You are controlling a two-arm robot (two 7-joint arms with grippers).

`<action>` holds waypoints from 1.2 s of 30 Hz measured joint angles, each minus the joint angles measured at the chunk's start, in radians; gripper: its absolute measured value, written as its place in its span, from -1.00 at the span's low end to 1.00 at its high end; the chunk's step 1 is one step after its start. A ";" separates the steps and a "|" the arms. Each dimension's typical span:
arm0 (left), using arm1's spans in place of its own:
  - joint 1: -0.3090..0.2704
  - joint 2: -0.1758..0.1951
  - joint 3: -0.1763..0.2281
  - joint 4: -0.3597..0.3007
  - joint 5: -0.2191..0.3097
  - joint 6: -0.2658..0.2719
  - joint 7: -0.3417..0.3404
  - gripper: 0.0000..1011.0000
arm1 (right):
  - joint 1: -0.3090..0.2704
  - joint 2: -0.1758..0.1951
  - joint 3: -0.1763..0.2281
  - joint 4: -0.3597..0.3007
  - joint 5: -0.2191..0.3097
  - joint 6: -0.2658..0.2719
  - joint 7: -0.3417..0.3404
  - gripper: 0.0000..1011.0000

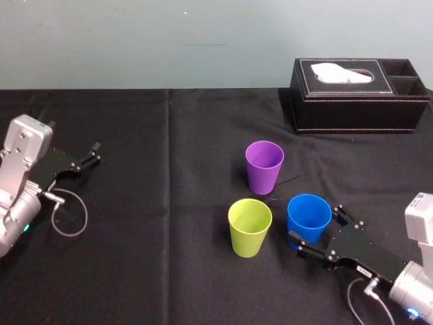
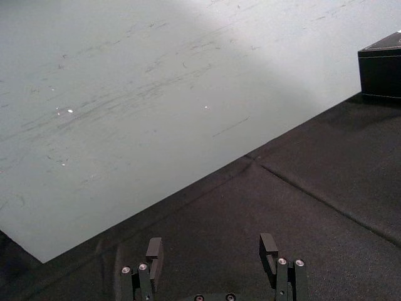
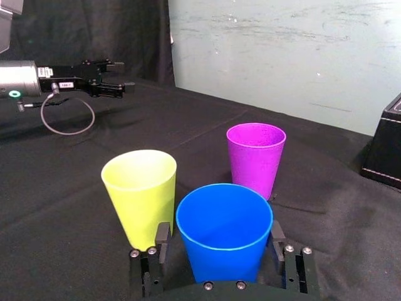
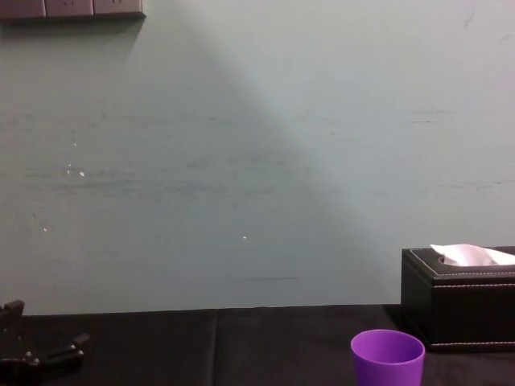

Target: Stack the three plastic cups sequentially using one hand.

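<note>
free: cloth left | obstacle: green cup near blue cup, gap perhaps narrow

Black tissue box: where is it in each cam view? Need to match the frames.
Head view: tissue box at far right, behind the purple cup.
Left wrist view: one corner at the picture's edge, by the wall.
Right wrist view: one corner at the edge, beyond the purple cup.
Chest view: lower right, behind the purple cup.
Shared landmark: the line where black tablecloth meets wall.
</note>
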 joint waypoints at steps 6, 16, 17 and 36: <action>0.000 0.000 0.000 0.000 0.000 0.000 0.000 1.00 | -0.002 0.001 0.001 -0.001 0.001 -0.002 0.000 0.63; 0.000 0.000 0.000 0.000 0.000 0.000 0.000 1.00 | -0.003 0.002 0.001 -0.003 0.002 -0.003 0.000 0.45; 0.000 0.000 0.000 0.000 0.000 0.000 0.000 1.00 | -0.003 0.002 0.001 -0.003 0.002 -0.003 -0.001 0.45; 0.000 0.000 0.000 0.000 0.000 0.000 0.000 1.00 | -0.181 0.055 0.141 -0.259 0.037 0.120 -0.103 0.43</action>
